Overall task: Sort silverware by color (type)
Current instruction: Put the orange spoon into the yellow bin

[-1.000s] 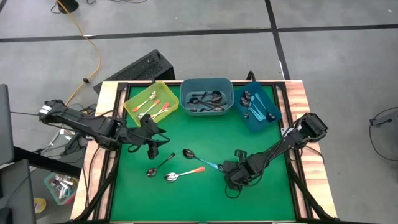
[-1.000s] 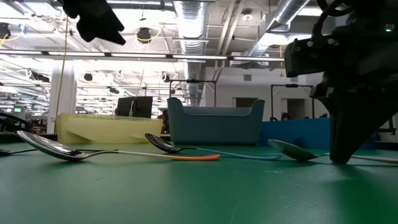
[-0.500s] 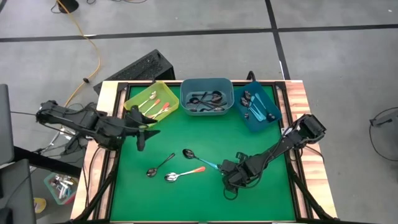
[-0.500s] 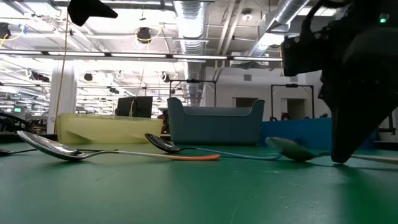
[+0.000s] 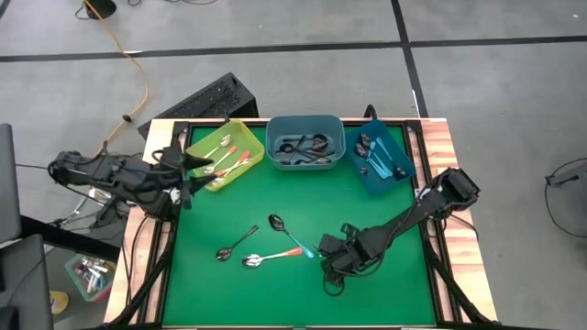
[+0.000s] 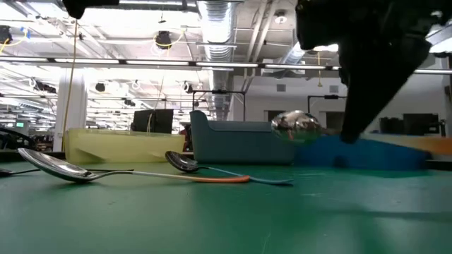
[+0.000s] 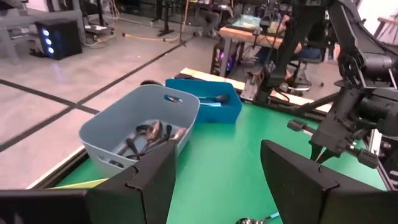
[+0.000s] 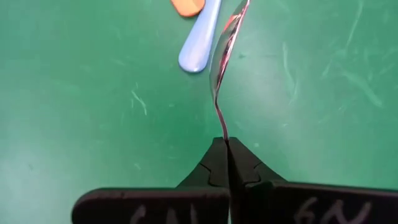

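My right gripper [image 5: 328, 259] hangs over the green mat right of centre, shut on a spoon whose shiny bowl [image 6: 296, 125] floats above the table. Its handle is orange. Three spoons lie flat on the mat: a teal-handled one [image 5: 292, 235], an orange-handled one [image 5: 271, 258] and a dark metal one [image 5: 236, 243]. My left gripper [image 5: 190, 179] waits open by the table's left edge, beside the yellow bin [image 5: 223, 153], with nothing between its fingers [image 7: 143, 180]. My right gripper [image 8: 228, 149] pinches the spoon's thin metal neck [image 8: 222, 121] between its two fingertips. The bowl [image 8: 227, 43] sticks out ahead of the fingers, seen edge-on. The fingers slant down from the table's right side. The spoon is lifted clear of the mat; its handle sticks out behind the fingers.
Three bins stand along the far edge: yellow with orange-handled spoons, grey-blue [image 5: 304, 142] with dark spoons, blue [image 5: 378, 158] with teal-handled spoons. The teal handle's end [image 8: 199, 46] and the orange handle's end [image 8: 186, 6] lie just below the held spoon. Wooden rails border the mat.
My right gripper has risen a little and drifted toward the table's left and near edges, lifting the spoon's bowl off the mat. My left arm has drawn back from over the mat's left half toward the table's left edge, beside the yellow bin.
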